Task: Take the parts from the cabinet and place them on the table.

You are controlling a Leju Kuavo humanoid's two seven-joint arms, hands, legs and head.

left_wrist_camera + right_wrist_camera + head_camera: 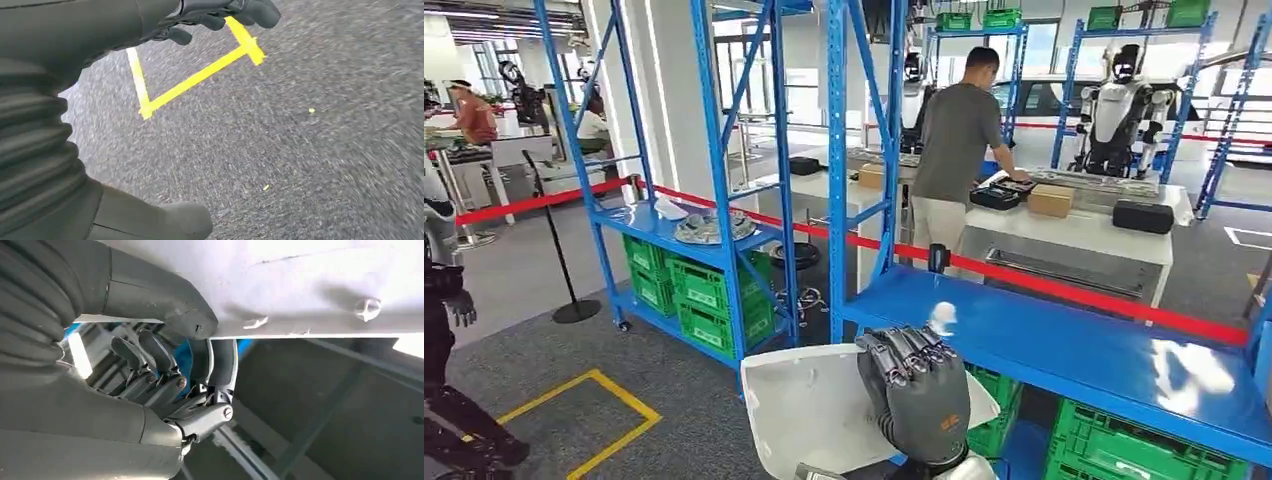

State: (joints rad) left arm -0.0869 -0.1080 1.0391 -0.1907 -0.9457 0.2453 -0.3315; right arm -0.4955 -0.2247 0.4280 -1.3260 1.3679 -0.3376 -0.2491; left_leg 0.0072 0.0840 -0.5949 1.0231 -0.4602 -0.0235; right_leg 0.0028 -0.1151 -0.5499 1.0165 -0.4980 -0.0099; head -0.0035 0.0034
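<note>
Right hand: the right hand (921, 395) is seen at the lower centre of the head view, its dark fingers (902, 352) curled over the edge of a white moulded part (809, 408); in the right wrist view the thick thumb (165, 299) is pressed against the pale shell (310, 285) while the fingers (150, 352) are hooked under its rim, so the part is held.

White part: held in front of the robot at the lower centre of the head view, just before the edge of the near blue shelf (1074, 350), tilted, with its hollow side turned upward.

Left hand: the left hand (461, 306) is not seen in the head view; in the left wrist view its fingers (250, 12) are loosely bent and apart above the grey floor (300, 150), with nothing between them.

Floor marking: yellow tape lines (594, 415) are laid on the grey floor at the lower left of the head view.

Second rack: a blue rack (694, 180) stands at the centre left, green crates (709, 290) stacked on its lower levels.

Barrier: a red belt (1064, 288) is stretched across the middle of the frame.

Background: a person (954, 150) in a grey shirt is bent over a white table (1074, 235) at the upper centre; another humanoid robot (1119, 110) stands at the upper right.
</note>
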